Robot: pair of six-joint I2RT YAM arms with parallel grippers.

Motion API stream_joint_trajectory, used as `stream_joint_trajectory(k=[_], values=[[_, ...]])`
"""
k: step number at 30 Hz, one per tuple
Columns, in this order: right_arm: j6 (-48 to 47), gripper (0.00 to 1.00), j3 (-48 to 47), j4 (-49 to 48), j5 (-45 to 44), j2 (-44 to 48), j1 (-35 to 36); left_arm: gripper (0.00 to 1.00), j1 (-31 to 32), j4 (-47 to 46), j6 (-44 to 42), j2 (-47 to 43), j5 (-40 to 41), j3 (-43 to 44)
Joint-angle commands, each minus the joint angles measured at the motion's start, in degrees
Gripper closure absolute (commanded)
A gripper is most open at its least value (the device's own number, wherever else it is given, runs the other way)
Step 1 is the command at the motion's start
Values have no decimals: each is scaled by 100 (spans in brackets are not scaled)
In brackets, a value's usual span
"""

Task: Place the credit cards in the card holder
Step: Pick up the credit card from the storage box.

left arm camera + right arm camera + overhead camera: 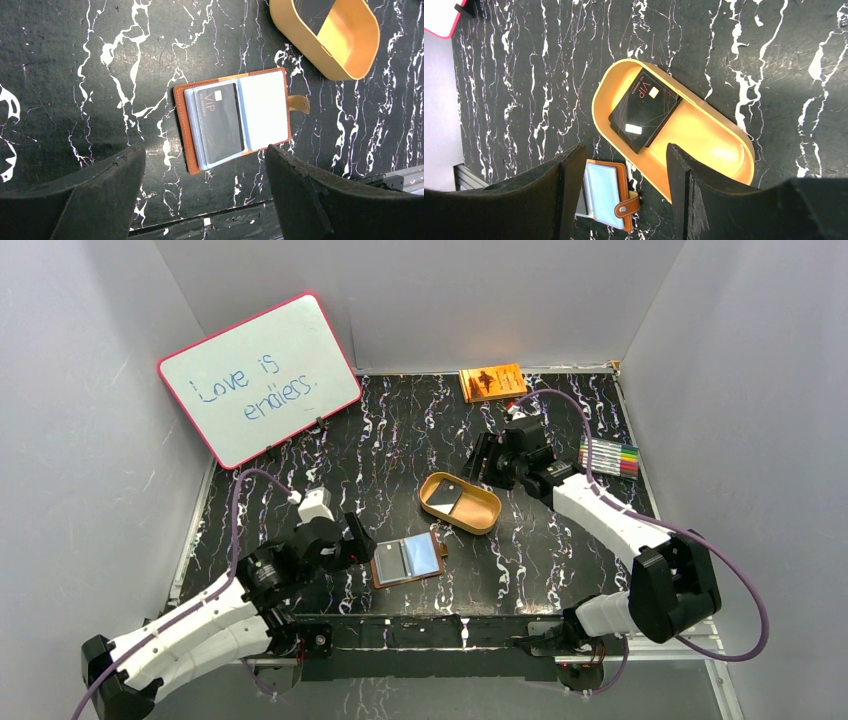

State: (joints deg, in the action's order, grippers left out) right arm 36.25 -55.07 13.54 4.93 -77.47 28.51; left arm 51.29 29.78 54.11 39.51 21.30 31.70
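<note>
Part open and empty, the right gripper (625,147) should drop squarely onto the credit cards (644,110) in the central tray (719,150), lifting just one; the left gripper (205,148), open wider, overlooks the card holder (408,560), lower centre.

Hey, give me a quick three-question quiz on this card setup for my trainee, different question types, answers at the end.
1. True or false: the card holder lies closed.
2. The stacked credit cards sit in or on: A the tan tray, B the orange book, C the whiteboard?
3. Fill in: the left gripper has its jaws ___.
Key: 1 false; 2 A; 3 open.
</note>
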Motion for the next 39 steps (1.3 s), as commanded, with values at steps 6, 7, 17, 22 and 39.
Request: stream_joint_trajectory(k=[6, 7, 17, 22, 39], values=[[593, 28, 504, -1596, -164, -78, -27, 15, 14, -249, -442, -570, -253, -280], [600, 28, 506, -1592, -178, -124, -24, 15, 13, -253, -458, -551, -257, -272], [731, 31, 676, -1582, 103, -465, -21, 15, 18, -237, -441, -389, -259, -283], [883, 34, 691, -1585, 211, -747, -24, 16, 18, -228, -438, -322, -245, -266], [1308, 40, 552, -1713, 581, -1787, 9, 16, 13, -203, -410, -119, -205, -253]])
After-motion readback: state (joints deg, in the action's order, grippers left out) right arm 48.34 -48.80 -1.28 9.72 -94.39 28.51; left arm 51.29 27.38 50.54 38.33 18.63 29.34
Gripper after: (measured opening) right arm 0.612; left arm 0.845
